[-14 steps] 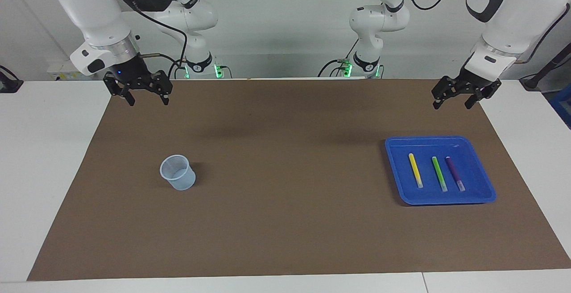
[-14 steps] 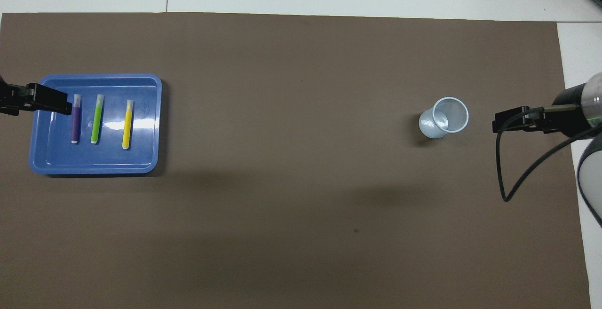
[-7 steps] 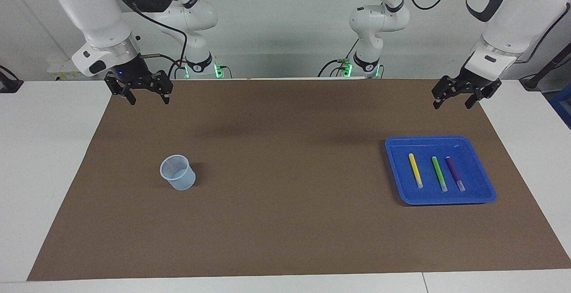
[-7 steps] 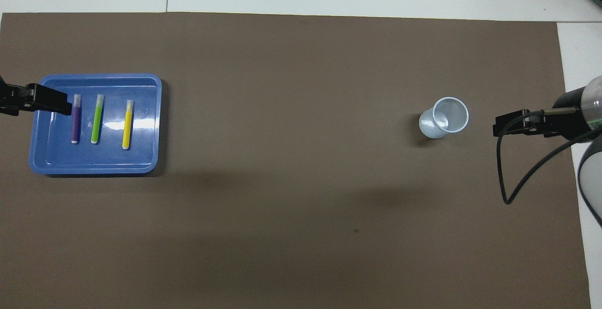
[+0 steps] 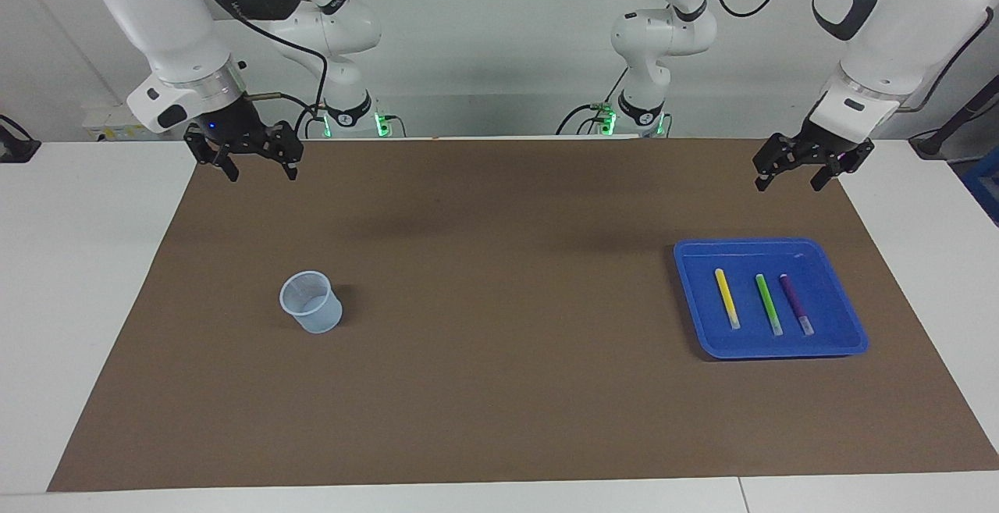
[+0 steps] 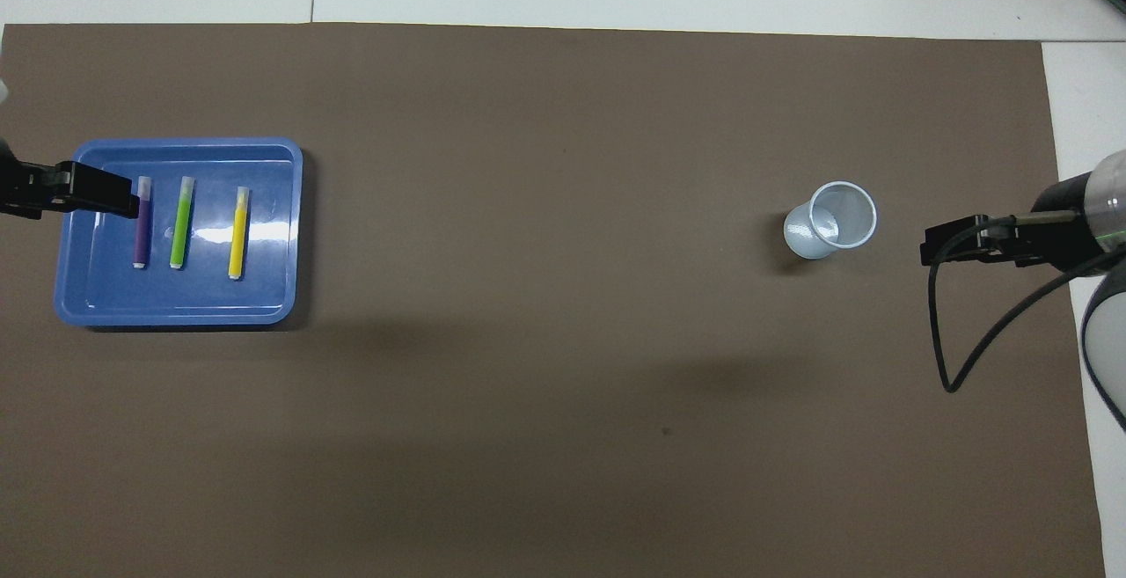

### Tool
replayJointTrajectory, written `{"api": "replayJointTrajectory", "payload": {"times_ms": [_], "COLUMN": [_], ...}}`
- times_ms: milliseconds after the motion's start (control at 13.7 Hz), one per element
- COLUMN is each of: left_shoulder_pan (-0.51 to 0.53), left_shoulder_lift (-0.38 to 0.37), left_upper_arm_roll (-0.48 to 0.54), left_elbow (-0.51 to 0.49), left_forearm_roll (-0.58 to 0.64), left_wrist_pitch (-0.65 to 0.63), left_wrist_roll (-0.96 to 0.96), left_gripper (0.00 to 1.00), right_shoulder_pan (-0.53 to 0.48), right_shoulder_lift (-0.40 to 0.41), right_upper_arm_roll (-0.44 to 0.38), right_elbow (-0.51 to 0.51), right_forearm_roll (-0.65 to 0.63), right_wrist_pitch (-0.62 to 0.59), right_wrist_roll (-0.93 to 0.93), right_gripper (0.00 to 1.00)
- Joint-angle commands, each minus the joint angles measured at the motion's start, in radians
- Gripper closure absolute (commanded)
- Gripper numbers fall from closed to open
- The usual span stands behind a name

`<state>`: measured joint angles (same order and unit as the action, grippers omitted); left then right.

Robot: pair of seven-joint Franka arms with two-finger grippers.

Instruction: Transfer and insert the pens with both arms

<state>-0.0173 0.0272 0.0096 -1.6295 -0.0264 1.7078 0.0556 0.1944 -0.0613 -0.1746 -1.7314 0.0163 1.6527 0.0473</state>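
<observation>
Three pens lie side by side in a blue tray [image 5: 749, 245] at the left arm's end of the table: yellow [image 5: 727, 297], green [image 5: 768, 304] and purple [image 5: 795, 304]. They also show in the overhead view as yellow [image 6: 237, 233], green [image 6: 181, 224] and purple [image 6: 141, 226]. My left gripper [image 5: 787, 185] hangs open and empty in the air over the tray. My right gripper [image 5: 262, 176] hangs open and empty over the mat. It is apart from a pale translucent cup [image 5: 311, 302] that stands upright.
A brown mat [image 5: 499, 388] covers most of the white table. The cup [image 6: 831, 219] is empty. Two smaller arm bases with green lights [image 5: 351, 119] stand at the robots' edge of the table. A black cable [image 6: 950, 358] loops from the right arm.
Both grippers have shifted very slightly in the air and stay open. The pens, the tray and the cup have not moved.
</observation>
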Motion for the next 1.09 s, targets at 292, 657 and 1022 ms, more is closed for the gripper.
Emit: {"api": "replayJointTrajectory", "payload": {"times_ms": [292, 657, 1022], "left_shoulder_pan": [0.007, -0.001, -0.012], "left_shoulder_lift": [-0.101, -0.102, -0.099], "left_upper_arm_roll": [0.0, 0.0, -0.002], "left_elbow": [-0.267, -0.273, -0.274], "left_forearm_roll": [-0.007, -0.007, -0.007], "left_wrist_pitch": [0.274, 0.266, 0.286], "left_wrist_roll": [0.049, 0.041, 0.041], "left_gripper": [0.01, 0.01, 0.04], "right_shoulder_pan": [0.007, 0.007, 0.003], "right_shoulder_lift": [-0.061, -0.069, -0.08], "right_upper_arm_roll": [0.0, 0.0, 0.0], "right_elbow": [-0.091, -0.105, -0.126], "right_forearm_roll": [0.011, 0.011, 0.011], "right_wrist_pitch": [0.002, 0.003, 0.006], "right_wrist_roll": [0.002, -0.006, -0.012], "right_gripper": [0.0, 0.0, 0.0]}}
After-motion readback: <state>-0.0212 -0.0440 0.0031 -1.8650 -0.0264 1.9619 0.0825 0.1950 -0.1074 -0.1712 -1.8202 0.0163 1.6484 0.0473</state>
